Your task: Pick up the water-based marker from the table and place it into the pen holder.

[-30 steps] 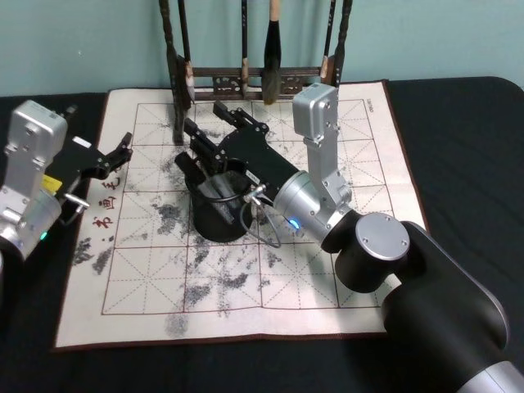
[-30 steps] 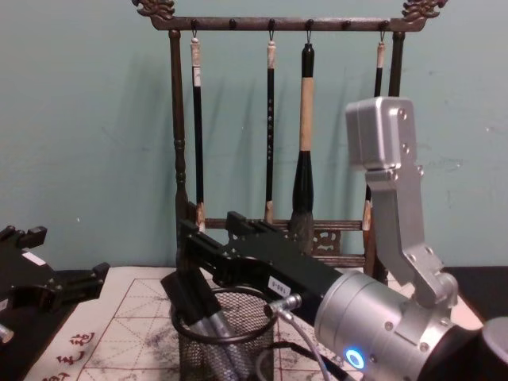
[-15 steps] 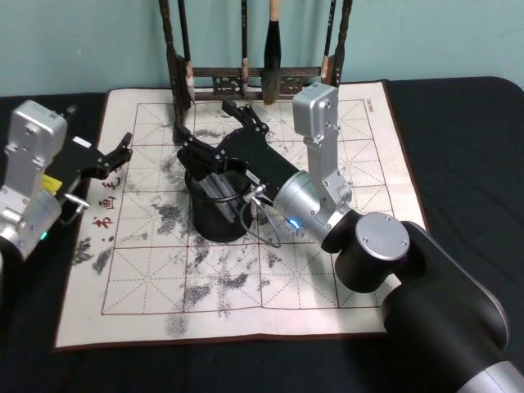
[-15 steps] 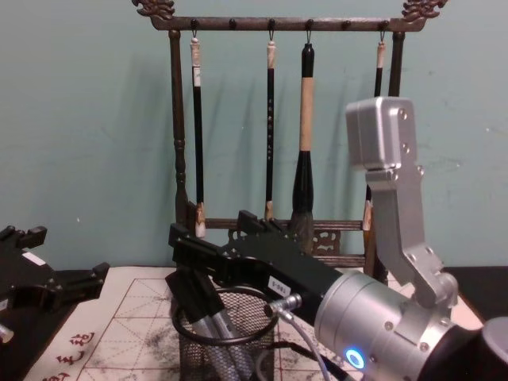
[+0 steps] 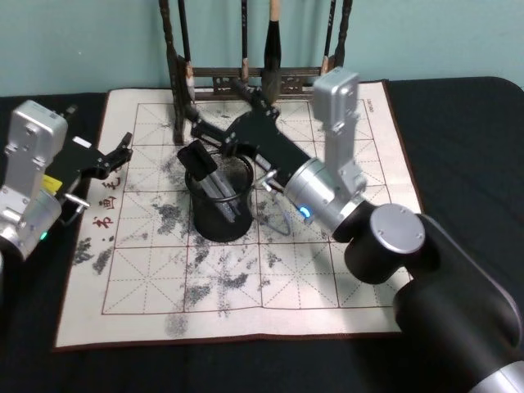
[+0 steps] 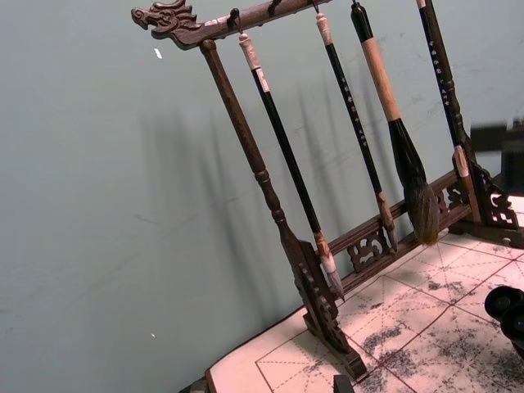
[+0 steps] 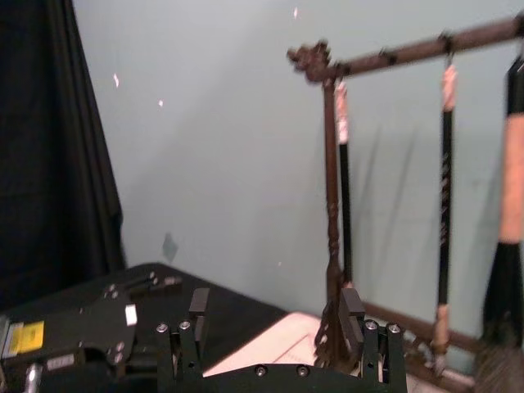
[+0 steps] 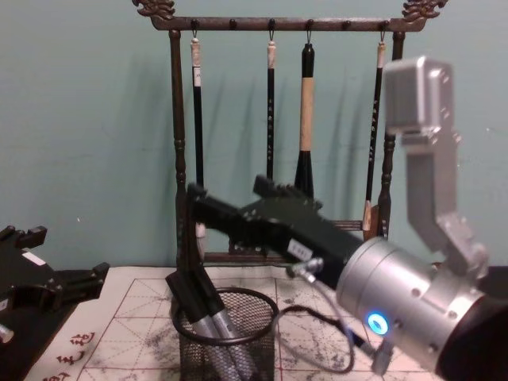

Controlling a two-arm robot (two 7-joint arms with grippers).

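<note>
The marker (image 5: 214, 182) leans inside the pen holder (image 5: 219, 214), its dark cap (image 5: 199, 159) sticking out over the rim at about 10 o'clock; in the chest view its grey barrel (image 8: 225, 344) shows through the mesh, and a second grey barrel seems to lie beside it, though the wires make that hard to settle; one pen holder stands on the white mat (image 5: 147, 278), which covers the middle of the dark tabletop (image 5: 458, 147). The right tool (image 5: 214, 107) hangs above and just behind the holder, at its 12 o'clock, fingers spread apart and empty, clear of the marker; its two fingers (image 7: 352, 315) show apart in the right wrist view. The left tool (image 5: 123, 152) sits well off at the holder's 9 o'clock, over the mat's edge by the red characters; whether it is released or clenched I cannot tell. Farthest back stands one wooden brush rack (image 8: 179, 143) with four brushes (image 8: 305, 119) hanging; its base is partly hidden behind the right arm.
</note>
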